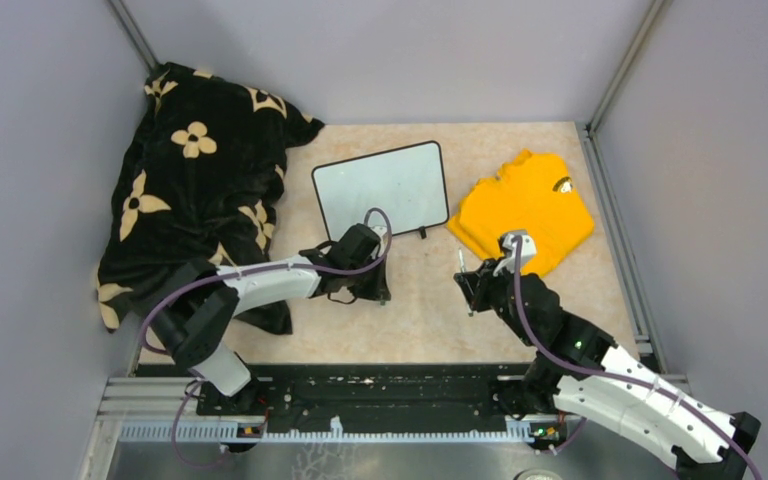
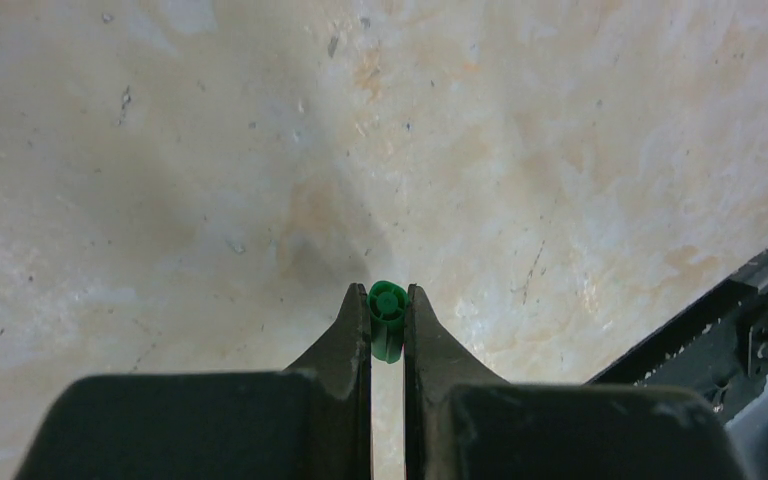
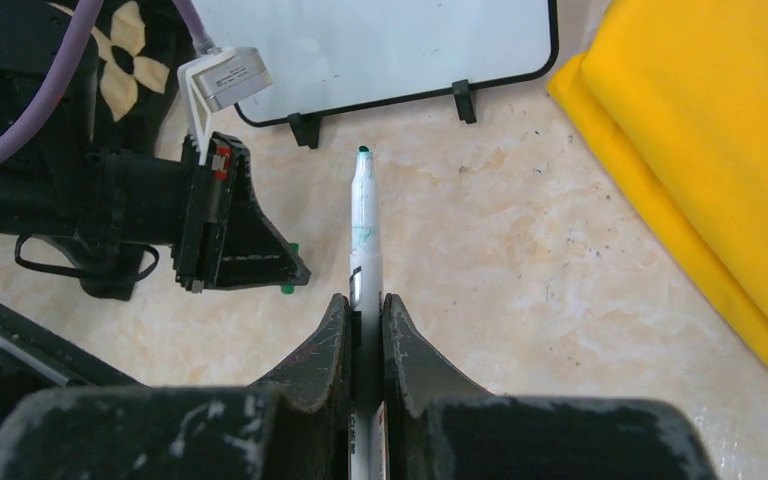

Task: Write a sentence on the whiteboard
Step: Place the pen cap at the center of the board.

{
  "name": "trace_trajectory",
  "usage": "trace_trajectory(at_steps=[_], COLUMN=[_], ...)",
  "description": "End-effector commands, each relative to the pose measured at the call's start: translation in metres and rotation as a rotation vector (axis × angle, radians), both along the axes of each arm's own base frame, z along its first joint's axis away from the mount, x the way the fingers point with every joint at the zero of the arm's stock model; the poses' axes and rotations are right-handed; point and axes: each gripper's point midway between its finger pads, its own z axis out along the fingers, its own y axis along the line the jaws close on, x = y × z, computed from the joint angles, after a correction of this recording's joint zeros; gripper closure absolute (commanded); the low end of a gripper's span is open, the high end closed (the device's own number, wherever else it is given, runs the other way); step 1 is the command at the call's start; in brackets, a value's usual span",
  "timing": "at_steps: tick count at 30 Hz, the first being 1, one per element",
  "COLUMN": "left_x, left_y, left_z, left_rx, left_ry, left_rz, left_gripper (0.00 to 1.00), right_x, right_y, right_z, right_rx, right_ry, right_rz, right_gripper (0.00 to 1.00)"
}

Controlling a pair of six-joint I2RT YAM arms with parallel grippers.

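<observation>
The whiteboard (image 1: pixel 380 188) lies blank at the back middle of the table, and its lower edge and black feet show in the right wrist view (image 3: pixel 380 40). My left gripper (image 1: pixel 380 292) (image 2: pixel 388 295) hovers low in front of the board, shut on a small green marker cap (image 2: pixel 388 318). That cap peeks out green at the fingertips in the right wrist view (image 3: pixel 286 288). My right gripper (image 1: pixel 472 290) (image 3: pixel 364 300) is shut on a white marker (image 3: pixel 364 220). The marker is uncapped, and its green tip points at the board from a short way off.
A folded yellow shirt (image 1: pixel 528 210) lies right of the board. A black blanket with cream flowers (image 1: pixel 195 180) is heaped at the back left, partly under the left arm. The black base rail (image 1: pixel 380 395) runs along the near edge. Grey walls enclose three sides.
</observation>
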Motion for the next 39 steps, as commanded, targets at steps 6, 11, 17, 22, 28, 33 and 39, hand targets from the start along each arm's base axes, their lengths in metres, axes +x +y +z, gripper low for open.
trace_trajectory(at_steps=[6,11,17,22,28,33,39], left_x=[0.015,0.012,0.01,0.008,0.006,0.006,0.009], left_y=[-0.01,-0.006,-0.005,-0.003,-0.002,-0.003,-0.003], left_z=[-0.015,-0.022,-0.022,-0.025,-0.026,-0.024,-0.014], left_rx=[0.04,0.058,0.06,0.064,0.063,0.056,0.039], left_ry=[0.005,0.015,0.018,0.023,0.029,0.03,0.009], left_rz=[0.044,0.048,0.044,0.045,0.044,0.045,0.061], left_gripper=[1.0,0.92,0.81,0.76,0.71,0.67,0.61], right_x=[0.006,0.006,0.007,0.007,0.007,0.007,0.006], right_y=[-0.003,-0.003,0.0,0.0,0.0,0.0,0.0], right_z=[0.012,0.01,0.011,0.012,0.012,0.011,0.011], right_rx=[-0.01,-0.012,-0.008,-0.011,-0.012,-0.009,-0.009], right_ry=[-0.044,-0.042,-0.043,-0.046,-0.044,-0.042,-0.041], right_rz=[-0.018,-0.016,-0.01,-0.008,-0.008,-0.007,-0.006], right_gripper=[1.0,1.0,1.0,1.0,1.0,1.0,1.0])
